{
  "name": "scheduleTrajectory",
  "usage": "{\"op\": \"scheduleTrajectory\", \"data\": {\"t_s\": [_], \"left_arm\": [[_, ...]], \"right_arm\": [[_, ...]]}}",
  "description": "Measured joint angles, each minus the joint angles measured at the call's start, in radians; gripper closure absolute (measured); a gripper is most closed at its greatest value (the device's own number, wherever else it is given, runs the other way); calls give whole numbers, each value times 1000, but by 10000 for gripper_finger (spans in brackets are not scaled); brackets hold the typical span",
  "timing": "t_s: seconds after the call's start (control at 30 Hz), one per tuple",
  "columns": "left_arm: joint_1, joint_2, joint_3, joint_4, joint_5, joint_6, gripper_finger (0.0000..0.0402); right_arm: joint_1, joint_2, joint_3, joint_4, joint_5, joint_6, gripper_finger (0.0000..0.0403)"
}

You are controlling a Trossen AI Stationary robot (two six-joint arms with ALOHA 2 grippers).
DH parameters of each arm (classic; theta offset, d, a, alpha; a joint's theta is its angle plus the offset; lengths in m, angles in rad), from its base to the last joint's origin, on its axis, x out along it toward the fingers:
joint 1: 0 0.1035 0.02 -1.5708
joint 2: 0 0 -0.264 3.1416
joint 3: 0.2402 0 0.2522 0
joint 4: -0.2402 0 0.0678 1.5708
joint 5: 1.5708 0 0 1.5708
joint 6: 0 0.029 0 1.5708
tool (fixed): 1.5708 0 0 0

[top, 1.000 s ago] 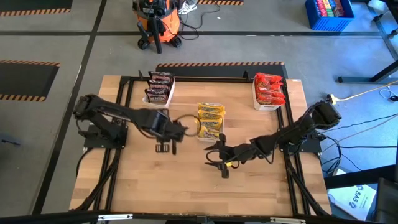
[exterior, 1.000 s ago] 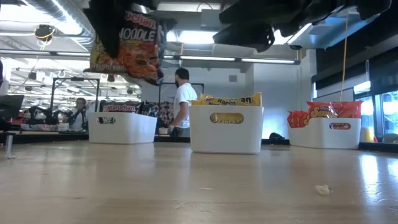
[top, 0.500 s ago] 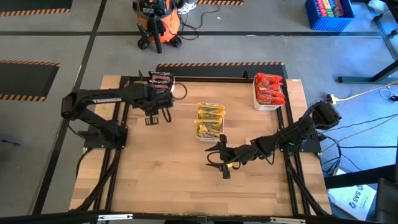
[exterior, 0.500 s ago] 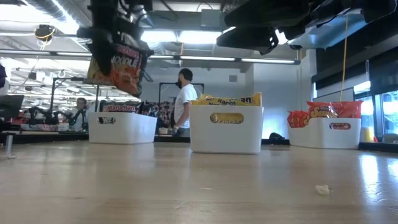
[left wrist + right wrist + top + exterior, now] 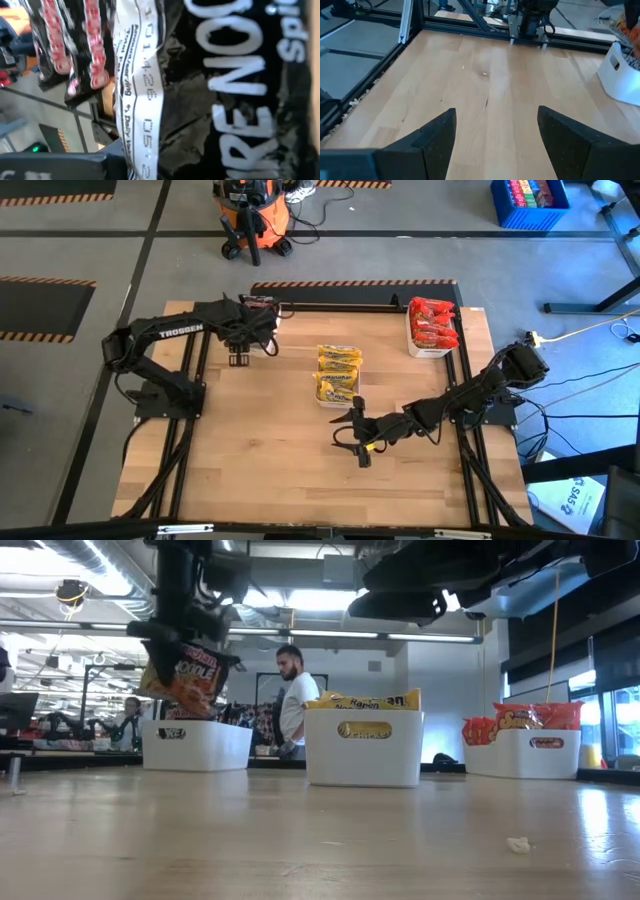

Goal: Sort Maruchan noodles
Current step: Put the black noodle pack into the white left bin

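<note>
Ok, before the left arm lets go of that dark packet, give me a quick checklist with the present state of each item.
1. Packet held: the left tool carries a dark noodle packet, hanging clear of the table. Ok.
2. Right bin: it hangs at the left white tray, which holds dark packets; the yellow packets and red packets sit in other trays. Ok.
3. Directly above the tray opening: the arm hides it from above. Cannot tell.
4. Right tool out of the way: open, well above the table's middle, away from the tray. Ok.
5. Person in the room behind, away from the table. Ok.
</note>
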Motion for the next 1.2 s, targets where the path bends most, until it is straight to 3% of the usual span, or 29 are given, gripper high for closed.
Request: {"op": "scheduleTrajectory", "data": {"t_s": [0.43, 0.7, 1.2], "left_arm": [[116, 0, -68, 186, 126, 211, 258], [176, 0, -68, 227, 184, 249, 258], [226, 0, -73, 276, 210, 330, 258]], "right_arm": [[0, 0, 0, 10, 9, -107, 143], [0, 1, 0, 14, -51, -104, 143], [0, 1, 0, 14, -53, -104, 143]]}}
